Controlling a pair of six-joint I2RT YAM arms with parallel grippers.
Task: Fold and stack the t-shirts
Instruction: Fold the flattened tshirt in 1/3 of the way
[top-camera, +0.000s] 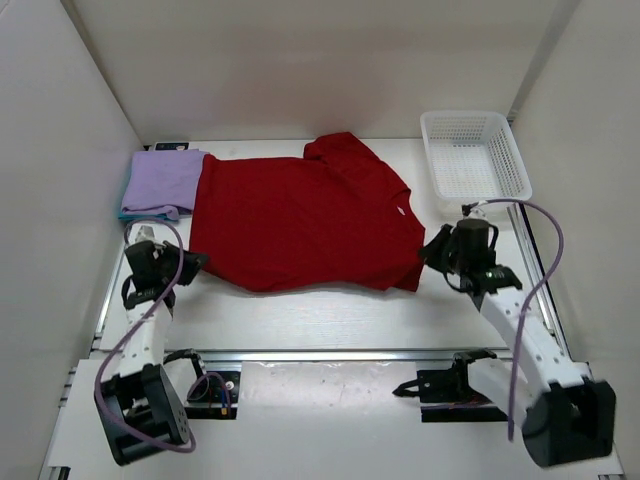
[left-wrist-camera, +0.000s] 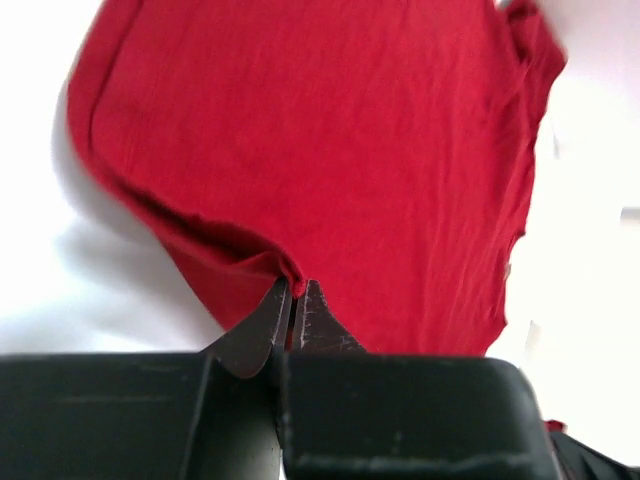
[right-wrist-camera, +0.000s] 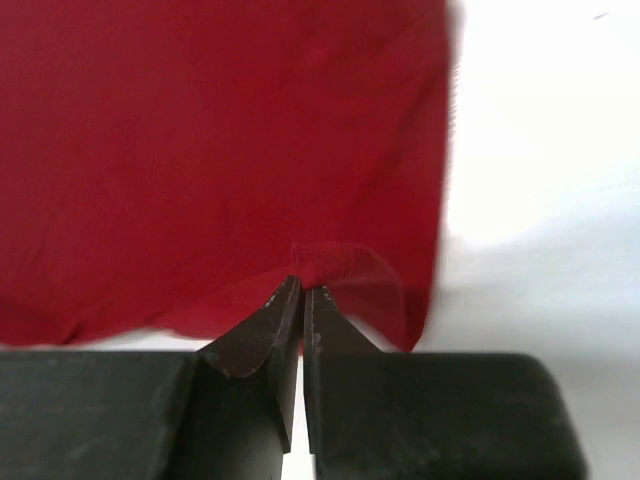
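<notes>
Seen from above, the red t-shirt (top-camera: 300, 220) lies spread across the middle of the worktop (top-camera: 330, 315). Its left edge meets a folded lavender t-shirt (top-camera: 162, 180) stacked on a teal-blue t-shirt (top-camera: 150, 213) at the far left, and the white basket (top-camera: 475, 155) sits far right. Neither wrist camera catches the stack or the basket; both see mostly red cloth and bare white surface.

The wrist views do settle the grip. The left claw (left-wrist-camera: 293, 290) is pinched together on the near-left hem corner, and the right claw (right-wrist-camera: 302, 290) is clamped on a puckered fold at the near-right edge.

Overhead, both claws' tips are hard to make out against the fabric. The teal-blue shirt shows only as a thin strip under the lavender.
</notes>
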